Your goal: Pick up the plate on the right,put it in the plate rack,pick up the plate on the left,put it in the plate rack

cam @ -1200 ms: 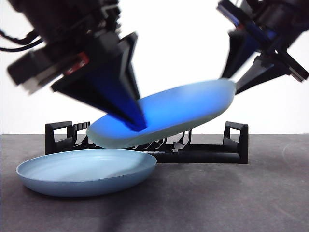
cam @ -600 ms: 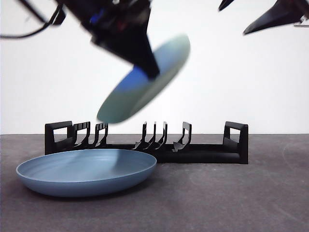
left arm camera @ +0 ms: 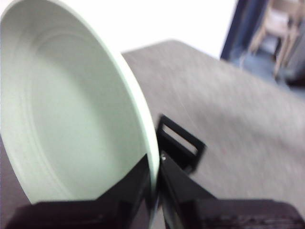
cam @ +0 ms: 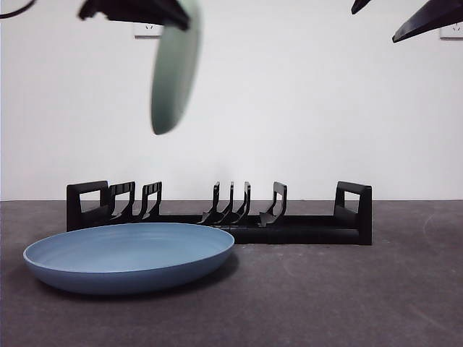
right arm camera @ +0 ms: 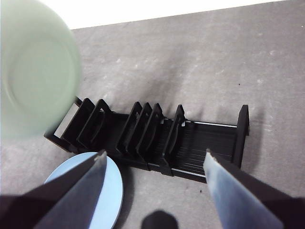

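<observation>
- Holding the pale green plate by its rim, the left tool pinches it between both jaws; the plate hangs nearly on edge, high above the left end of the plate rack.
- Change: a second ago this plate lay tilted low over the rack with both tools at it; half a second ago it was halfway up, slanted. Now it is upright and lifted clear.
- Right tool: jaws spread, empty, drawn up to the top right, well apart from the plate.
- Judgement: hand-over looks complete; the left arm alone carries the plate, turned to suit the prongs.
- Blue plate rests flat on the table, near left, just in front of the rack; untouched.
- Rack stands empty, so neither plate is stowed yet. Next move likely calls for lowering the edge between two prongs.
</observation>
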{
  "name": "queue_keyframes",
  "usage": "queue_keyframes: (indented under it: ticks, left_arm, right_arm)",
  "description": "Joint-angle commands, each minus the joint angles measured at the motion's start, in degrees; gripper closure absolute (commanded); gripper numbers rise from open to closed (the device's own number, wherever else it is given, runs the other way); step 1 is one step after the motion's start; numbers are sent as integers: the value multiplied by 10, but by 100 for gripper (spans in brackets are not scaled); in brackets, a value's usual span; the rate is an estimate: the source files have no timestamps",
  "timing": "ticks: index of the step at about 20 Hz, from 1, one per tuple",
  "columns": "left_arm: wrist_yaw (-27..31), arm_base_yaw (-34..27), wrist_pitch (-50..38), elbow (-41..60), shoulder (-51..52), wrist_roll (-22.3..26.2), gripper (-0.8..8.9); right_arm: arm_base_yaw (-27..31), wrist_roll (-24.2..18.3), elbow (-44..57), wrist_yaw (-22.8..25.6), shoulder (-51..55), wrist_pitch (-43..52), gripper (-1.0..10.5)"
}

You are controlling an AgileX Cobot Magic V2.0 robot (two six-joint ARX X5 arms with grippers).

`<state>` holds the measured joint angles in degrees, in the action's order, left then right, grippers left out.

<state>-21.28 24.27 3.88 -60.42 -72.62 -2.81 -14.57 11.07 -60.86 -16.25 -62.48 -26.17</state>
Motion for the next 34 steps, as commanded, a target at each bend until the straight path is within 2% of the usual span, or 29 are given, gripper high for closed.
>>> queue_keyframes:
  ticks: [1,3,7,15,20,23,24,27,32,34]
  left_arm:
    - [-86,-65,-26,2,-1,-52,823]
    - [-114,-92,-24,2,-5,-52,823]
    - [-135,-118,-27,2,-37,-51,823]
    - [-132,-125,-25,2,-140,-33,823]
    - [-81,-125,8,2,-162,-9,822]
    - [-74,-125,52,2,-162,1,813]
    - [-75,-125,68,2,-162,1,801]
    - [-75,-122,100,2,-162,14,615]
    - [-81,-118,134,1,-139,19,582]
    - [-90,-112,147,1,-101,32,574]
  right_arm:
    - [0,-6,-1,3,0,4,604]
    - [0,-6,-1,3,0,5,604]
    - [0,-5,-1,3,-1,4,604]
    - [0,-5,-1,3,-1,4,604]
    - [0,-5,-1,18,-1,4,604]
    - [0,-5,-1,18,-2,4,604]
    - [0,-5,-1,18,-2,4,604]
    - [0,-5,-1,18,-2,4,604]
    - [-1,-1,-1,10,-5,3,604]
    - [-2,6,-1,-27,-10,-2,604]
